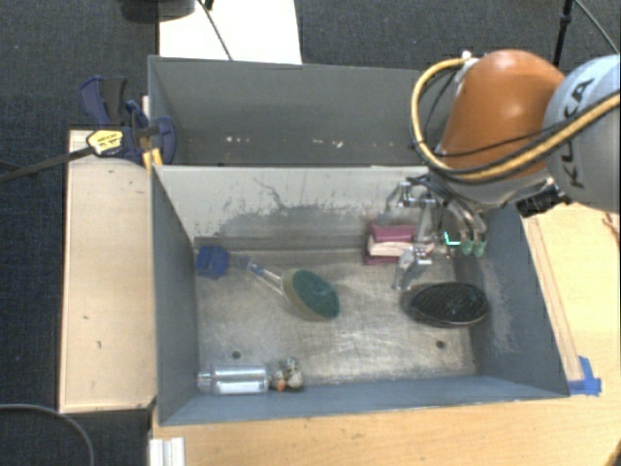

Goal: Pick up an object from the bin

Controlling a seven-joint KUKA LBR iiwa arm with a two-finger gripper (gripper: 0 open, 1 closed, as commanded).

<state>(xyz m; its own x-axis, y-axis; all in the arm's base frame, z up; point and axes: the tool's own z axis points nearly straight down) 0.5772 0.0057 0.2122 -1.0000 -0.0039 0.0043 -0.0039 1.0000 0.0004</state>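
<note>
Claw (408, 237) spread open, nothing gripped, tips flanking maroon-and-pink block (386, 242) beside black oval brush (446, 304).

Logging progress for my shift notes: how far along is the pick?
Done: the gripper is down inside the bin, between the maroon block by the back wall and the black oval thing. In hand: nothing visibly gripped. Left: grasping one thing and lifting it out. The green-headed brush lies apart, mid-bin.

Orange dome cover (505, 100), looped yellow and black cables (420, 115), pale lettered arm (592, 105), silvery pincer (413, 265).
</note>
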